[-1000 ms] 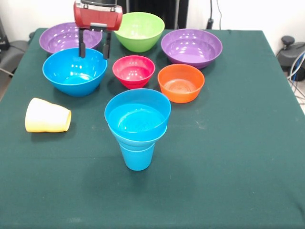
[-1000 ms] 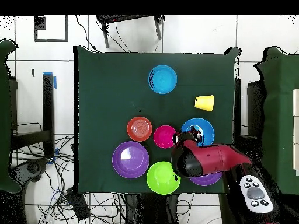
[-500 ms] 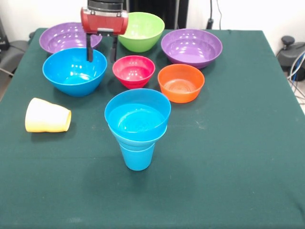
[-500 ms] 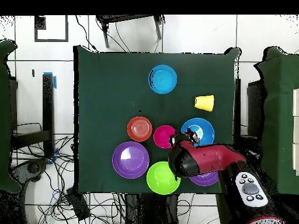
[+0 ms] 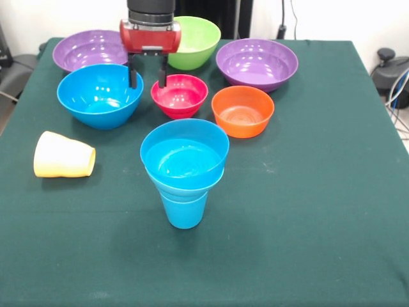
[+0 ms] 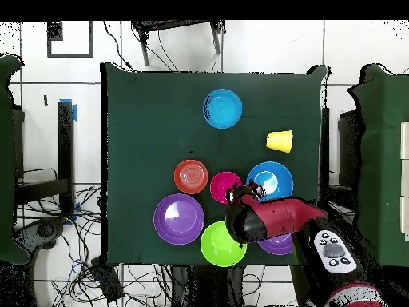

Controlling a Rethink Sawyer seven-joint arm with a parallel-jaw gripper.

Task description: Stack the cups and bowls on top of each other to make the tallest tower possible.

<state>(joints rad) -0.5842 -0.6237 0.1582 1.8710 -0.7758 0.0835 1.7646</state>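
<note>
The tower (image 5: 184, 167) stands at the table's middle: a blue tapered cup (image 5: 183, 210) with blue bowls nested in its mouth; it also shows in the overhead view (image 6: 222, 108). A pale yellow cup (image 5: 63, 155) lies on its side at the left. My gripper (image 5: 147, 80) is open and empty, hanging between the big blue bowl (image 5: 100, 94) and the pink-red bowl (image 5: 179, 94). An orange bowl (image 5: 243, 110), a lime green bowl (image 5: 195, 41) and two purple bowls (image 5: 257, 63) (image 5: 86, 50) stand around.
The bowls crowd the far half of the green table (image 5: 307, 211). Cables and equipment lie on the floor round the table in the overhead view.
My gripper has moved to the right in the front view, from over the big blue bowl's far rim to the gap between that bowl and the pink-red bowl. The cups and bowls have not moved.
</note>
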